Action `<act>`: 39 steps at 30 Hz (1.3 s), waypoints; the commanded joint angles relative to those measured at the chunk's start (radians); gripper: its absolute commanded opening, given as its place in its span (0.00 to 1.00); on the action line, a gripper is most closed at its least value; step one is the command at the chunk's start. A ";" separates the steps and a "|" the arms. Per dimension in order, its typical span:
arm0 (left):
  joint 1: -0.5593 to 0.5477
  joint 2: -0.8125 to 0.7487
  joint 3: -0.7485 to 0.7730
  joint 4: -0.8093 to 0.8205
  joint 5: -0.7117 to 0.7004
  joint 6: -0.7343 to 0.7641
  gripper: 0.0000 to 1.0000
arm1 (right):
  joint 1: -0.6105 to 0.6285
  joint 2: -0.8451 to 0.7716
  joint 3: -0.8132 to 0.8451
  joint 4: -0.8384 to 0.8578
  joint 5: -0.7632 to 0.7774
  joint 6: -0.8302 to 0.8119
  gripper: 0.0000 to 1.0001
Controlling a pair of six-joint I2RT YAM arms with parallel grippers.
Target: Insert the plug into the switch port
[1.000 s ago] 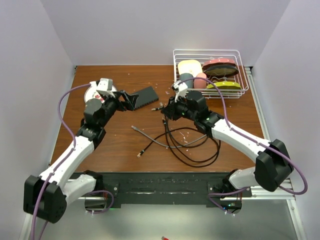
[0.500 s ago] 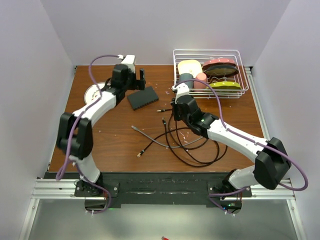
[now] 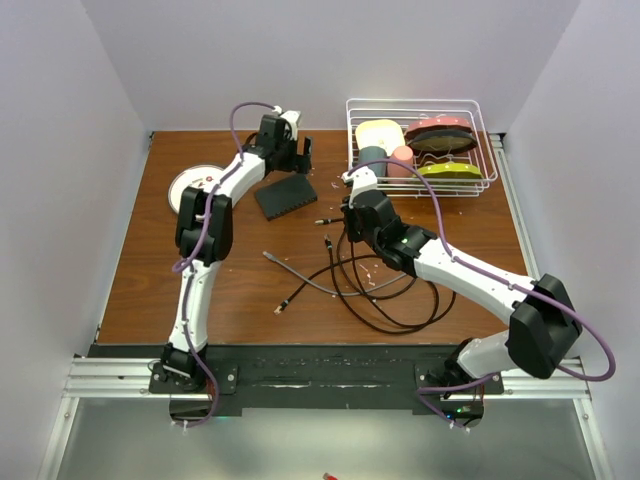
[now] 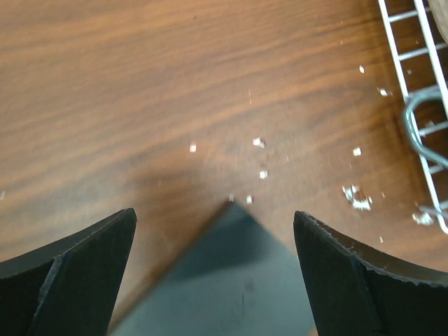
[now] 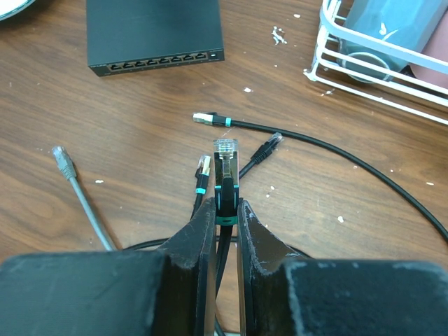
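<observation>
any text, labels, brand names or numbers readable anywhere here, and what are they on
No text can be read in any view.
switch: no legible label or port numbers on its top or socket face.
round white plate: reddish marks, too small to read.
plug in the right gripper: no print visible.

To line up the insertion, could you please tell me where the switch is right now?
In the top view, the switch lies in the far left half of the table, between the white plate and the wire rack.
</observation>
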 commanded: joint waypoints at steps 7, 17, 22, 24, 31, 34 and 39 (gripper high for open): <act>-0.003 0.067 0.028 -0.055 0.059 0.021 0.97 | 0.002 0.024 0.021 0.014 -0.059 -0.016 0.00; -0.003 -0.138 -0.408 0.099 0.000 -0.097 0.87 | 0.003 0.030 0.005 0.024 -0.102 -0.012 0.00; -0.003 -0.225 -0.572 0.149 -0.010 -0.160 0.87 | 0.008 0.029 -0.006 0.035 -0.145 -0.013 0.00; -0.003 -0.263 -0.644 0.183 -0.013 -0.181 0.87 | 0.014 0.029 -0.012 0.041 -0.154 -0.015 0.00; -0.001 -0.414 -0.865 0.273 -0.049 -0.220 0.88 | 0.052 0.055 -0.012 0.057 -0.208 -0.044 0.00; -0.001 -0.493 -0.927 0.338 -0.063 -0.215 0.91 | 0.069 0.088 -0.001 0.069 -0.253 -0.055 0.00; 0.002 -0.642 -0.965 0.353 -0.072 -0.183 0.97 | 0.111 0.145 0.031 0.069 -0.289 -0.090 0.00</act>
